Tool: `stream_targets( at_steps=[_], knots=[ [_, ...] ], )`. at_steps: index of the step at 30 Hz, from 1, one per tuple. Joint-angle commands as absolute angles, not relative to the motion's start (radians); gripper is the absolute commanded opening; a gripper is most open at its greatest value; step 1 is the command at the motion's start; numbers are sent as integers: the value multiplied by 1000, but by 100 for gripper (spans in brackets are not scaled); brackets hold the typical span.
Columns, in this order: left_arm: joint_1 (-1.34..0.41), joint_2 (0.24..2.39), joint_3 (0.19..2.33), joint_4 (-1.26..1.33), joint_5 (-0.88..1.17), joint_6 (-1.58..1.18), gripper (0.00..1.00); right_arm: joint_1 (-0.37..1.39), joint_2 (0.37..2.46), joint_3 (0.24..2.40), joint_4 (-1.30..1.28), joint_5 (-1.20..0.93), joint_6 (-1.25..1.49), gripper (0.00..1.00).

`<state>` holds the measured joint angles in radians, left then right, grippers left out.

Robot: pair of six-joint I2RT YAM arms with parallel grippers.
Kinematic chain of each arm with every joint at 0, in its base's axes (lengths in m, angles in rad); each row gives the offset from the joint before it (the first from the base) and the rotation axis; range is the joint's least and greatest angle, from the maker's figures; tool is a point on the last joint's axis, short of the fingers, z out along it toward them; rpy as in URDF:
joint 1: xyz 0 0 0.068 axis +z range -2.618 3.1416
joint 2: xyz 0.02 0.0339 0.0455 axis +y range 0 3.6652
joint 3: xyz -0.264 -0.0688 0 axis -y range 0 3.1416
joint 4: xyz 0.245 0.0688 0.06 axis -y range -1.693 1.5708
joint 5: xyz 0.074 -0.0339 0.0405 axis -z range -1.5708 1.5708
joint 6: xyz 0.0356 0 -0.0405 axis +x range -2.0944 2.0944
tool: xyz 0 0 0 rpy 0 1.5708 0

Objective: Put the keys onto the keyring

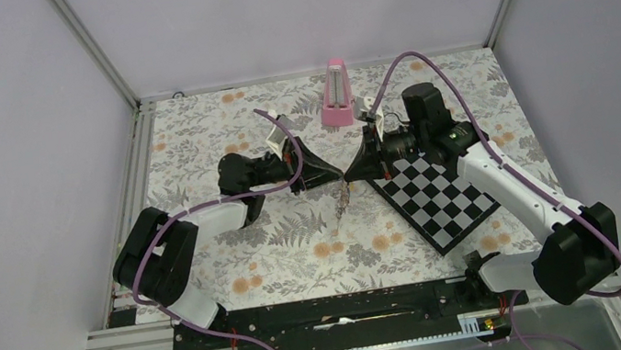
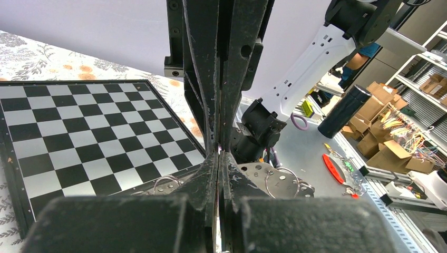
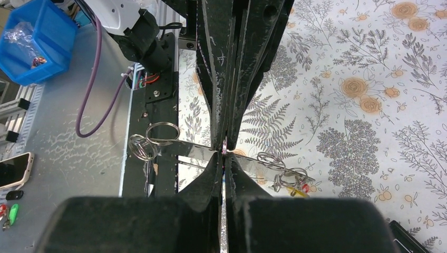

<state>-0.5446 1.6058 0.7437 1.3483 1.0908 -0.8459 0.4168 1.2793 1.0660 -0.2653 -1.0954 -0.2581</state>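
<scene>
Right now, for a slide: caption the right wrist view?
Right gripper jaws, shut, meet left gripper jaws at the keyring above the floral table.

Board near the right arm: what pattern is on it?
The board is black-and-white checkered, clearest in the left wrist view.

**Two of Each Robot Part, One of Most Props**

Two arms were counted, the left arm (image 1: pixel 203 224) and the right arm (image 1: pixel 503 183). They carried two grippers, the left gripper (image 1: pixel 337 177) and the right gripper (image 1: pixel 353 173), and two purple cables (image 1: pixel 405 55). There was one checkerboard (image 1: pixel 440 197), one pink block (image 1: pixel 338 96) and one keyring (image 1: pixel 343 200). The right wrist view showed at least four silver rings (image 3: pixel 147 139), one small red piece (image 3: pixel 304 186), one blue bin (image 3: pixel 37 39) and one phone (image 3: pixel 13 168).
</scene>
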Motion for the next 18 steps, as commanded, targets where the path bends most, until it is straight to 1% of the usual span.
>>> stream_targets(
  at_steps=[1,3,4,7,10,12,18],
  knots=[
    [-546,1583,754,1383,1091,-804,2,416,1262,1103,-341,-1067,-364,0],
    [-542,1570,779,1320,1125,-750,11,425,1257,1115,-405,-1021,-425,0],
    [-542,1563,801,1242,1150,-701,16,432,1255,1116,-431,-996,-452,0],
    [-544,1529,911,813,1184,-414,27,465,1260,1109,-476,-934,-501,0],
    [-557,1514,1010,422,1170,-96,33,503,1267,1106,-502,-878,-528,0],
    [-565,1518,1052,259,1164,45,34,512,1273,1108,-502,-864,-527,0],
    [-580,1523,1059,210,1170,107,36,516,1276,1114,-488,-862,-512,0]
  ],
)
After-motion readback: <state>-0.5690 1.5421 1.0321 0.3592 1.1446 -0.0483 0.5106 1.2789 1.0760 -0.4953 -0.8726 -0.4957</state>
